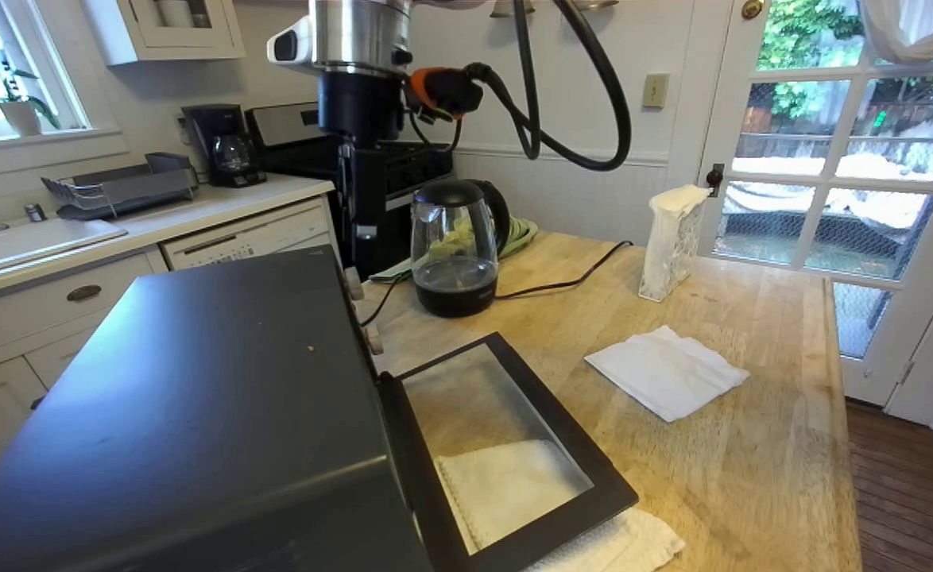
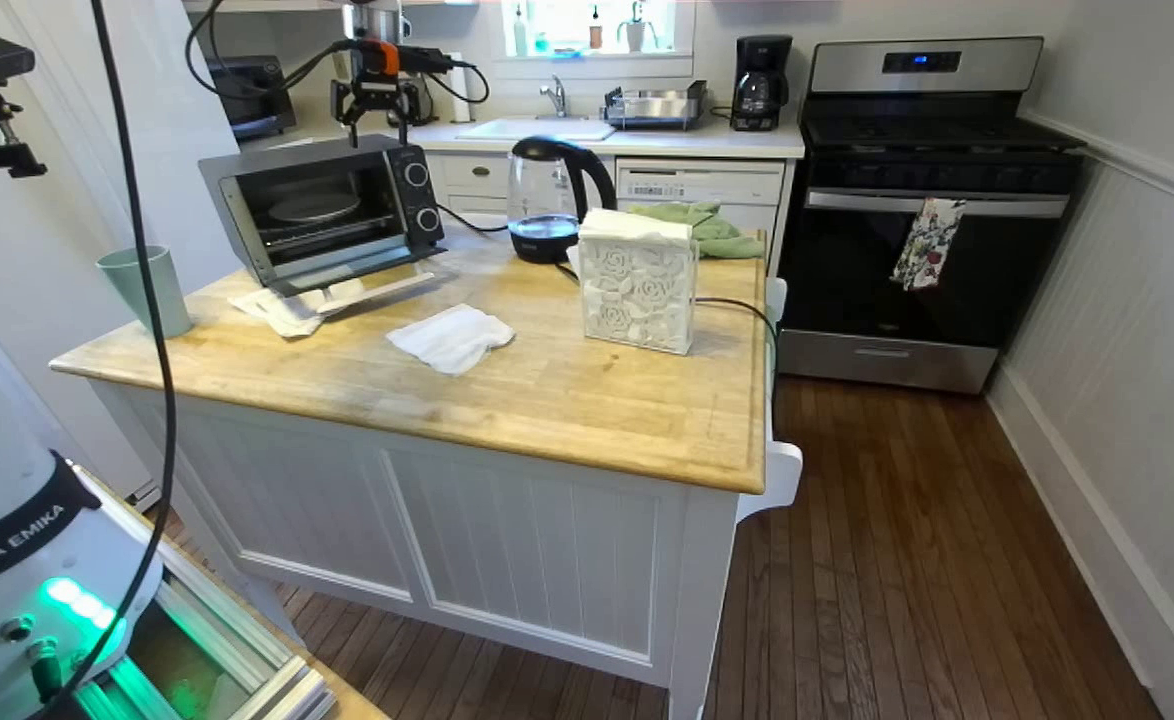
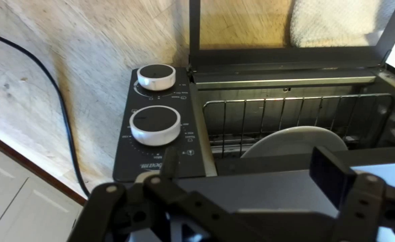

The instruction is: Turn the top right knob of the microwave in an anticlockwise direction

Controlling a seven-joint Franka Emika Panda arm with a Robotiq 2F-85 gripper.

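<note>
Claw was spread wide, empty; round black, white-rimmed upper knob below it was best centred before twisting.

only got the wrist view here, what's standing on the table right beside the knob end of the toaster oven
Observer: A glass kettle, upright, in both exterior views.
Operator: ok and off the other end of the toaster oven
Observer: A pale green cup, in an exterior view, toward a corner of the wooden table.
Operator: anything lying out in front, past the open door
Observer: A white napkin, flat on the table and apart from the door.
</note>
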